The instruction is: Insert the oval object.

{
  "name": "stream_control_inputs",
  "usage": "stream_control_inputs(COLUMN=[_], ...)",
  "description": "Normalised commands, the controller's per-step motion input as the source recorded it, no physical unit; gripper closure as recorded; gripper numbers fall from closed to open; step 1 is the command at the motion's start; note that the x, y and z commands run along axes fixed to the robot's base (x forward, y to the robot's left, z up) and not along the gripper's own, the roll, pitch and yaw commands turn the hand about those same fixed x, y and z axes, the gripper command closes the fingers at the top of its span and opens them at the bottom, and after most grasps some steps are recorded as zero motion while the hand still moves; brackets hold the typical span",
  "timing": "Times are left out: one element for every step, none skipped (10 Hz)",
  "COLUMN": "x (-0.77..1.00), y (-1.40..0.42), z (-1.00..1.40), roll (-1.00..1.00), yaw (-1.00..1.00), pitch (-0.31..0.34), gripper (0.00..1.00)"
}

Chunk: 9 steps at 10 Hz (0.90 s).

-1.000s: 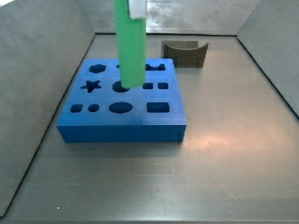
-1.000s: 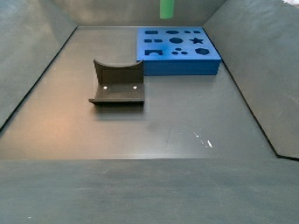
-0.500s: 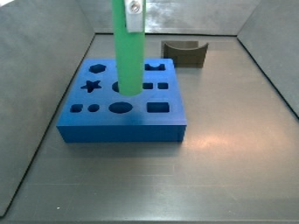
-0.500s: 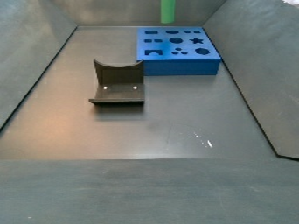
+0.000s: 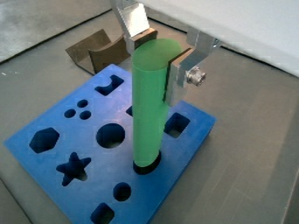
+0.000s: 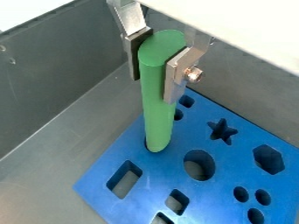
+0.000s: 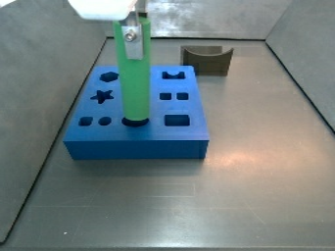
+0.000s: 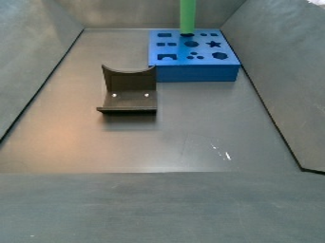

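Gripper [image 5: 163, 54] sits above the blue block [image 7: 137, 142], jaws clamped on the upper end of the oval object [image 5: 152, 105]; silver finger plates flank the peg on both sides in both wrist views.

Peg is upright. In a side view [image 7: 132, 74] its lower end is just over the oval hole in the front row of the block, left of centre in frame. Both wrist views show the tip just over a dark opening, in a wrist view [image 6: 158, 140] near the block's edge. So the tip looks not yet entered, and the peg's whole length is above the block face: insertion about to start, as I read it.

Other side view only catches the peg [image 8: 188, 17] at the top edge of frame, over the block [image 8: 195, 57]; depth not readable there.

Left to do: push down until seated, then release and clear. Can't tell how deep the hole goes or whether the tip will bind.

Dark grey curved block [image 8: 127, 90] is on the table [image 8: 191, 133], close to the blue block's corner, not involved.
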Motion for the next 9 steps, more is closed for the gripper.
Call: stream_control_inputs(x=[-0.04,0.00,0.00,0.00,-0.02,-0.03,0.00,0.00,0.00], y=[0.00,0.00,0.00,-0.01,-0.02,0.00,-0.01,0.00,-0.01], z=[-0.17,-0.19,-0.21,-0.16,-0.13,-0.15,-0.13,-0.16,-0.20], roll=[-0.06,-0.08,-0.08,-0.12,-0.13,-0.13,-0.14,-0.14,-0.11], yaw=[0.00,-0.01,-0.05,-0.05,-0.02,-0.01,-0.03,-0.05,-0.07], pitch=[-0.054,-0.021,-0.039,-0.054,-0.066,-0.067,-0.070,-0.057,-0.071], gripper=[1.00,1.00,1.00,1.00,1.00,1.00,1.00,1.00,1.00])
